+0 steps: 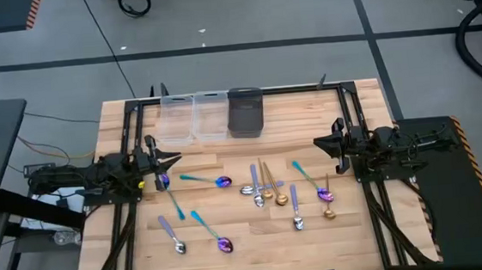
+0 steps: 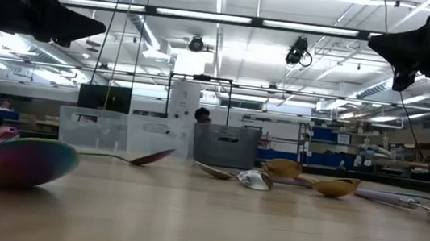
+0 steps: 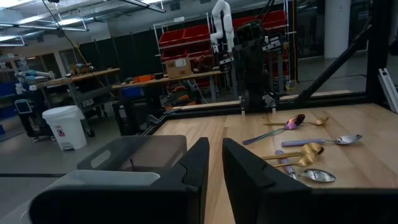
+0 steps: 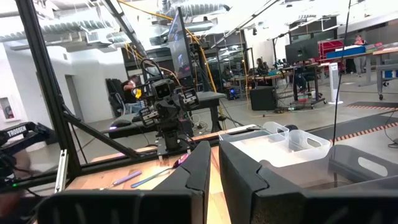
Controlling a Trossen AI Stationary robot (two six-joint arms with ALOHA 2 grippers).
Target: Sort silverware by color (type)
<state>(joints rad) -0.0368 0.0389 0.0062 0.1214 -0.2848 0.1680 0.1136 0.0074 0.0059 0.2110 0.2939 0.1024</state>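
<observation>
Several spoons of the silverware lie flat on the wooden table (image 1: 148, 263). The teal-handled, purple-bowled ones (image 1: 203, 181) (image 1: 210, 232) (image 1: 312, 181) and the lilac-handled silver ones (image 1: 171, 235) (image 1: 296, 208) are scattered among the gold ones (image 1: 271, 189) (image 1: 329, 207). My left gripper (image 1: 174, 155) (image 3: 216, 146) hovers level at the table's left side, above the spoons. Opposite it, at the right side, hovers my right gripper (image 1: 317, 142) (image 4: 214, 149). On both, the fingers stand close together with nothing between them.
Two clear bins (image 1: 177, 118) (image 1: 210, 116) and a dark bin (image 1: 245, 113) stand in a row at the table's far edge, between the arms. A black frame (image 1: 346, 101) runs along the sides of the table. Bare wood lies near the front edge.
</observation>
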